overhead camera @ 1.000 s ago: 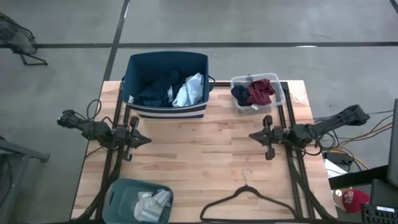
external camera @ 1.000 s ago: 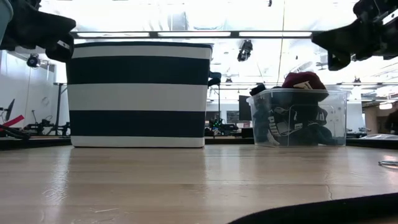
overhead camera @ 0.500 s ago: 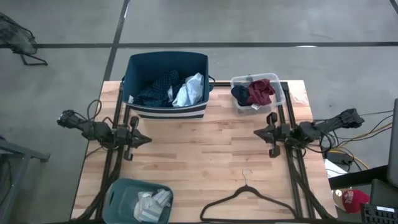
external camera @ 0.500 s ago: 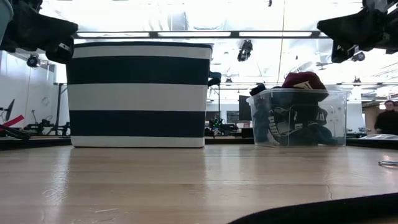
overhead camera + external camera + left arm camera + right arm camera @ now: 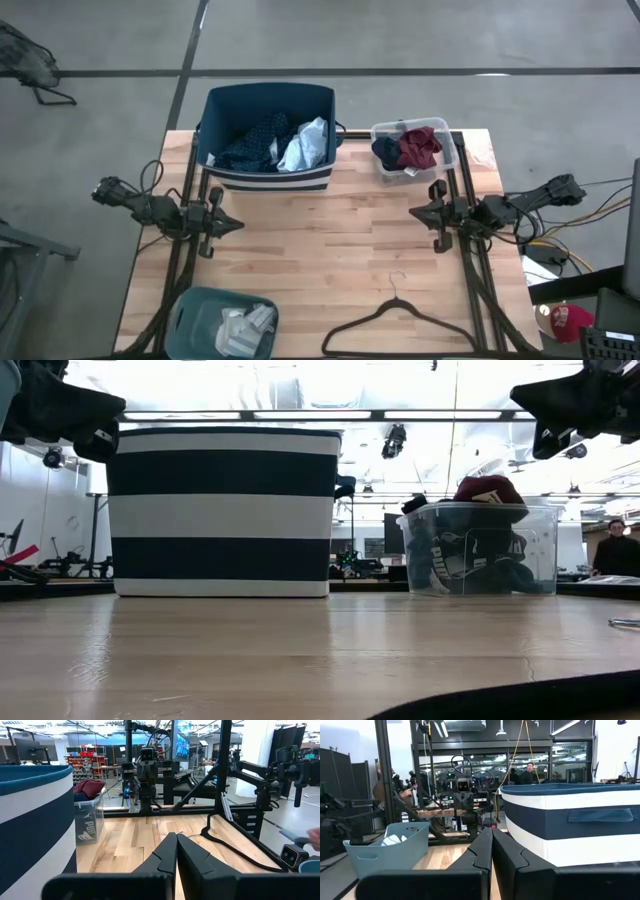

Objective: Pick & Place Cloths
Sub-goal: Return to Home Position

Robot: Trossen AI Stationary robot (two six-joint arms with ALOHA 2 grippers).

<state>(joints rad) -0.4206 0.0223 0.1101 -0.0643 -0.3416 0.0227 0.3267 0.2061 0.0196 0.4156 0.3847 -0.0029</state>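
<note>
High view: the left gripper hovers over the left side of the pale wooden table, its two dark fingers pressed together on nothing. The right gripper faces it from the right side, likewise closed and empty. At the far edge, a navy-and-white striped fabric bin holds a navy patterned piece and a light blue-grey shirt. To its right, a small clear plastic tub holds a maroon piece. Near left, a teal plastic tub holds white and grey socks. A thin black hanger lies near right.
</note>
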